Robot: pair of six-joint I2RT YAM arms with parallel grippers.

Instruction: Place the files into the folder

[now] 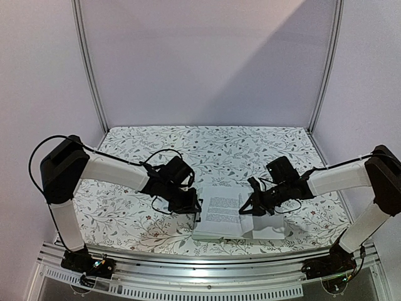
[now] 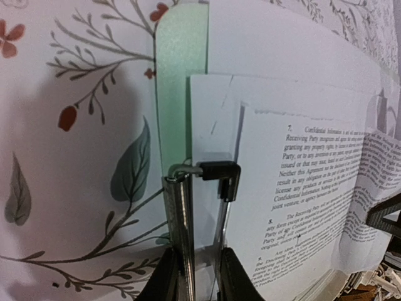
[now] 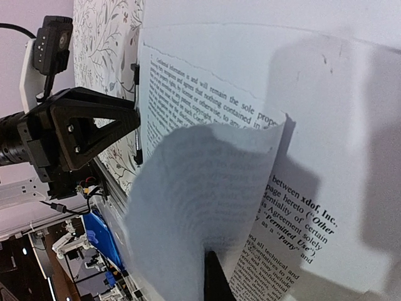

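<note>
Two grippers meet over the folder (image 1: pixel 216 237), which lies at the near edge of the flowered table (image 1: pixel 207 150) with the files (image 1: pixel 222 210) on it. My left gripper (image 1: pixel 191 204) reaches in low from the left and my right gripper (image 1: pixel 250 205) from the right, both forearms sloping down toward the board. Left wrist view: my fingers (image 2: pixel 164 279) are drawn in tight about the metal lever of the clip (image 2: pixel 219 172) at the folder's short edge, with printed sheets just beside it. Right wrist view: my right jaws, mostly hidden, pinch the top sheet (image 3: pixel 194 200) near its edge, so it curls up off the page below. Judgement: I should press the clip fully open and bring the sheet's edge square beneath it before releasing, lest the sheet crease.
</note>
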